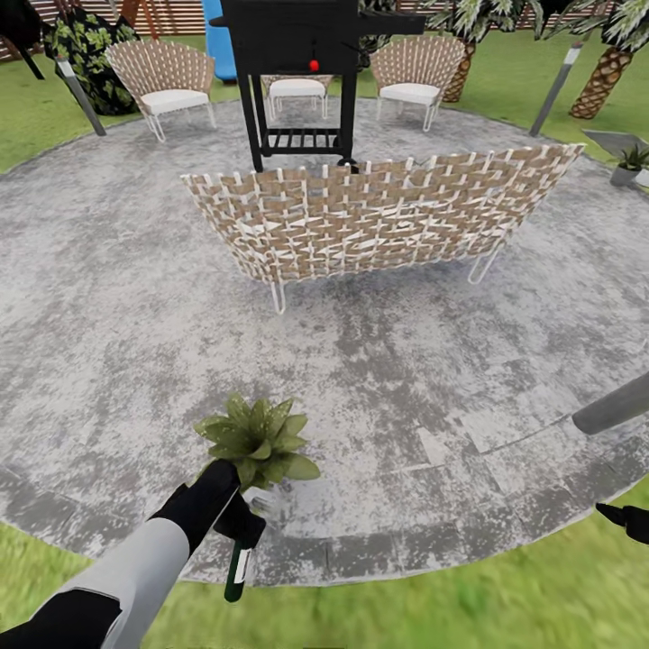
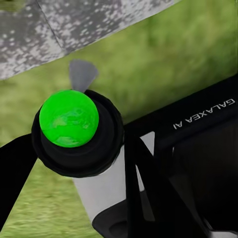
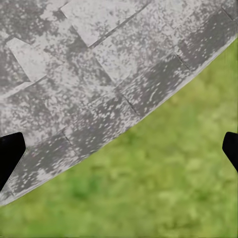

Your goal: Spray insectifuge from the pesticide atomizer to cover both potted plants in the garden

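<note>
Now the left gripper (image 1: 236,523) is clamped on the atomizer (image 1: 237,568), which hangs down at 6 o'clock of the near plant (image 1: 259,442). I judge the spraying step; next, aim the nozzle at the leaves. The second plant (image 1: 631,159) waits at 2 o'clock. The right gripper (image 3: 119,148) stands apart, holding nothing.

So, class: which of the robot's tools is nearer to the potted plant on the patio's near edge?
Left. The left tool, gripping the pesticide atomizer, sits right beside the potted plant; the right tool is far off over the lawn.
</note>
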`<state>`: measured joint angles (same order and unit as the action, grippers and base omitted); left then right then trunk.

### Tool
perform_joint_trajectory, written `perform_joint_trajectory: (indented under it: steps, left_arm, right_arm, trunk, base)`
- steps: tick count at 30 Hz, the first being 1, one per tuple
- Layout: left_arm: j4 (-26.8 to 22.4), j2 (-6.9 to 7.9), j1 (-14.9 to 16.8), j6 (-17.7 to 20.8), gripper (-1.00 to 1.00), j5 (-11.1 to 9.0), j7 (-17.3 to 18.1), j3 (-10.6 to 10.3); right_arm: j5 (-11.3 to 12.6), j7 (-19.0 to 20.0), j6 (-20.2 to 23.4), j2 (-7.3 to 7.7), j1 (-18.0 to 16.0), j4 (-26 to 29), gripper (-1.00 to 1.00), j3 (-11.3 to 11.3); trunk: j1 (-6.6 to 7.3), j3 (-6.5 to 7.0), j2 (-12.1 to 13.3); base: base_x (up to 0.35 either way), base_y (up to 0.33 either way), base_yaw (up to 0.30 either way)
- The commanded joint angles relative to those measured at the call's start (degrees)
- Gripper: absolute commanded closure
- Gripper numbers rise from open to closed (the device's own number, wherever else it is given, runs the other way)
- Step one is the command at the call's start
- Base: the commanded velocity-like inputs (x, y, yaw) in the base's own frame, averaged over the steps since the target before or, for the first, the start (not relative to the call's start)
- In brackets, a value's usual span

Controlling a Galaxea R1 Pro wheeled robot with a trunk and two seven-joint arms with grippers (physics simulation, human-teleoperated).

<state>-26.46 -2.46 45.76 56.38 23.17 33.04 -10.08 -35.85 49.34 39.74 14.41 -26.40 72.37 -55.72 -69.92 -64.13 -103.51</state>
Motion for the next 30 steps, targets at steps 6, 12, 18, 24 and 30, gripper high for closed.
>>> perform_joint_trajectory:
  steps: [6,12,18,24,30]
  left_arm:
    - [-0.2,0.0,0.0,0.1,1.0,0.6,0.6,-0.1]
    - [-0.1,-0.16,0.0,0.1,1.0,0.6,0.6,0.8]
    - [0.0,-0.14,0.0,0.1,1.0,0.6,0.6,2.3]
    - [0.0,0.07,-0.4,-0.1,1.0,0.7,0.6,2.5]
    - [-0.1,-0.02,-0.4,-0.1,1.0,0.7,0.5,2.6]
  right_arm:
    - [-0.5,0.6,0.0,0.0,-0.1,0.0,-1.0,-0.1]
    - [-0.5,0.6,0.1,-0.02,-0.1,0.0,-1.0,-0.1]
    - [-0.5,0.6,0.1,0.0,-0.1,0.0,-1.0,-0.1]
    - [-0.5,0.6,0.0,0.0,-0.1,0.0,-1.0,-0.2]
    - [-0.5,0.4,0.0,0.01,-0.1,0.0,-1.0,-0.2]
  trunk:
    - [-0.01,-0.06,0.0]
    - [-0.01,-0.06,0.0]
    - [-0.01,-0.22,0.0]
    - [-0.01,-0.46,0.0]
    - [-0.01,-0.71,0.0]
  base:
    - [0.199,-0.224,0.079]
    - [0.133,-0.227,0.003]
    - [0.006,-0.025,0.122]
    - [0.0,-0.001,0.211]
    - [0.0,0.0,0.214]
